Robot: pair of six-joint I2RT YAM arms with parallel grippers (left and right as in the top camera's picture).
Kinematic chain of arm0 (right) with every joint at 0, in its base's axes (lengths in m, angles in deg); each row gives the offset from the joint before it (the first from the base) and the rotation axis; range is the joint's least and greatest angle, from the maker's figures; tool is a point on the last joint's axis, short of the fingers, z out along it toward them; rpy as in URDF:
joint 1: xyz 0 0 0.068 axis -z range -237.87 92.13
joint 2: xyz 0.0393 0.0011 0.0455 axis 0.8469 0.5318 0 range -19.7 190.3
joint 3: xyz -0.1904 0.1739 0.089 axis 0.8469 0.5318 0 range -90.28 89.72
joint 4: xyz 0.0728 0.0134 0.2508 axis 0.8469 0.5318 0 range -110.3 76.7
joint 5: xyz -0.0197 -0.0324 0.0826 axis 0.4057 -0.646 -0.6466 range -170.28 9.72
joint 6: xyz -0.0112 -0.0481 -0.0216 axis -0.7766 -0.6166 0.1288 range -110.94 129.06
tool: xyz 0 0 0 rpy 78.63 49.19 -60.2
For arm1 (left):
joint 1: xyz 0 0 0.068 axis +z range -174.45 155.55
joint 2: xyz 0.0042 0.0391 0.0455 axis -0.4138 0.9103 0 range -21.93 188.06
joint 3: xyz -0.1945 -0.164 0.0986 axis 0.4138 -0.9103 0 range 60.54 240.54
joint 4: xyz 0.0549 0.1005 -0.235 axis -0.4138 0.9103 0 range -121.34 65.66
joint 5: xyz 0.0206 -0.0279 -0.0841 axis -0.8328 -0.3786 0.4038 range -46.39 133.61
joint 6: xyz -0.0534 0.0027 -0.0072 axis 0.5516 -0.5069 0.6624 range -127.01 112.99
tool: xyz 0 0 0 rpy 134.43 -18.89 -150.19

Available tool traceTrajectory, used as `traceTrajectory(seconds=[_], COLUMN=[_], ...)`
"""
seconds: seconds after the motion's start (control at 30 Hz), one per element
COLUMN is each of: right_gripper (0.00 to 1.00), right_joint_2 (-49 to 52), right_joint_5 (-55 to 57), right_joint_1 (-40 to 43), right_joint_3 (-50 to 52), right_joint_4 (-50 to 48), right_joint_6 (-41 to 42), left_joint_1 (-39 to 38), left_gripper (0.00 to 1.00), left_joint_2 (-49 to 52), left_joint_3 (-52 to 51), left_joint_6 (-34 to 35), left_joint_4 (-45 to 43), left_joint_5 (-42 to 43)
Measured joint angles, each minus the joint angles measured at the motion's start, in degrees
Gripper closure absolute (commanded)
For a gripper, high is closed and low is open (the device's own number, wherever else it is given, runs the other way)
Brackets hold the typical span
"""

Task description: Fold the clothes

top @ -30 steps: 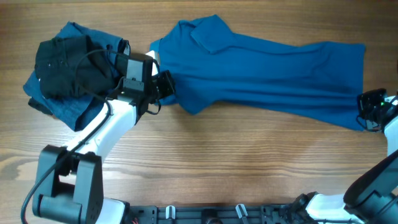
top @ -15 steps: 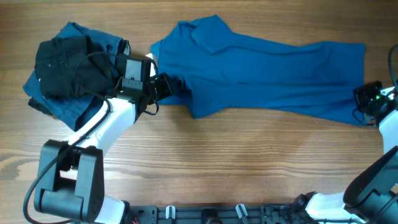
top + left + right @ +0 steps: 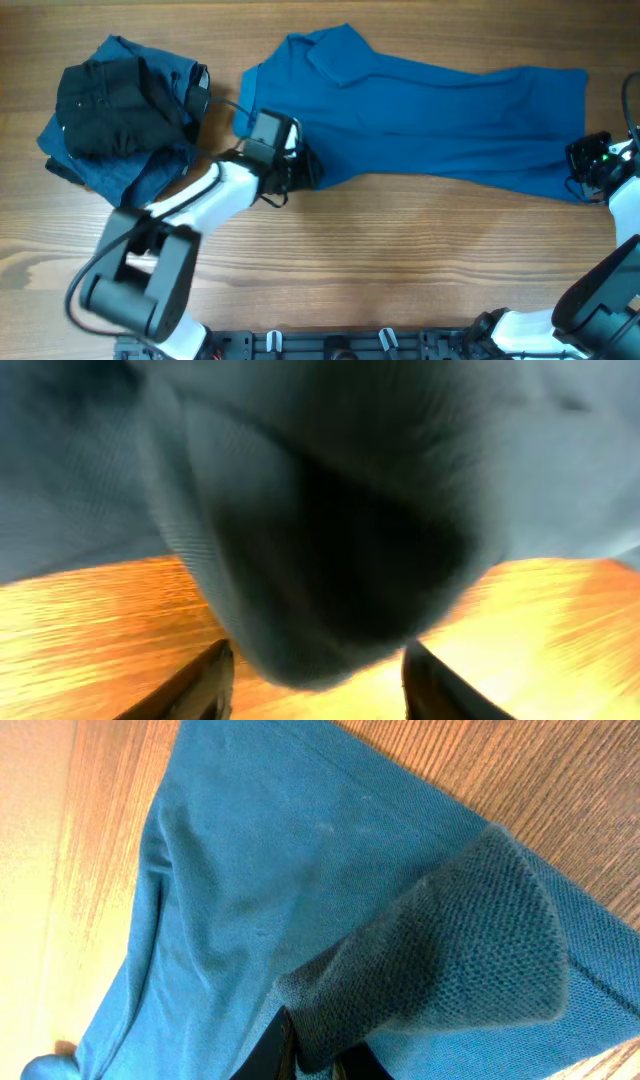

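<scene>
The medium-blue polo shirt [image 3: 430, 110] lies spread across the back of the table, collar at the left. My left gripper [image 3: 305, 168] is at its lower left edge. In the left wrist view the fingers [image 3: 315, 680] stand wide apart with a bulge of blue fabric [image 3: 320, 480] between them. My right gripper [image 3: 580, 172] is at the shirt's right hem. In the right wrist view it [image 3: 320, 1055] is shut on a raised fold of the shirt [image 3: 260, 880]. A black garment [image 3: 110, 105] lies on darker blue clothes [image 3: 120, 170] at the far left.
The wooden table [image 3: 400, 260] shows bare wood in front of the shirt. The pile of clothes sits close to the left arm's cable. The table's front edge carries the arm mounts [image 3: 330, 345].
My left gripper has moved right along the shirt's lower left edge, and that edge has stayed nearly in place. My right gripper has moved slightly up with the hem.
</scene>
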Motion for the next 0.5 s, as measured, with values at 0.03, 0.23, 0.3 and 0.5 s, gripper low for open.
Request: traceTrajectory(seconds=[0.03, 0.23, 0.3, 0.5], right_gripper=[0.9, 0.9, 0.91, 0.91], right_joint_2=[0.0, 0.0, 0.0, 0.0], right_joint_5=[0.0, 0.0, 0.0, 0.0], right_joint_1=[0.0, 0.0, 0.0, 0.0], right_joint_3=[0.0, 0.0, 0.0, 0.0], right_joint_4=[0.1, 0.8, 0.8, 0.9], right_joint_6=[0.0, 0.0, 0.0, 0.0], left_joint_1=[-0.1, -0.1, -0.1, 1.6], left_gripper=[0.8, 0.96, 0.96, 0.96], left_joint_2=[1.0, 2.2, 1.7, -5.7], left_joint_3=[0.0, 0.5, 1.9, 9.2], left_joint_6=[0.6, 1.0, 1.0, 1.2], left_joint_4=[-0.5, -0.6, 2.9, 7.4], left_joint_5=[0.0, 0.1, 0.0, -0.1])
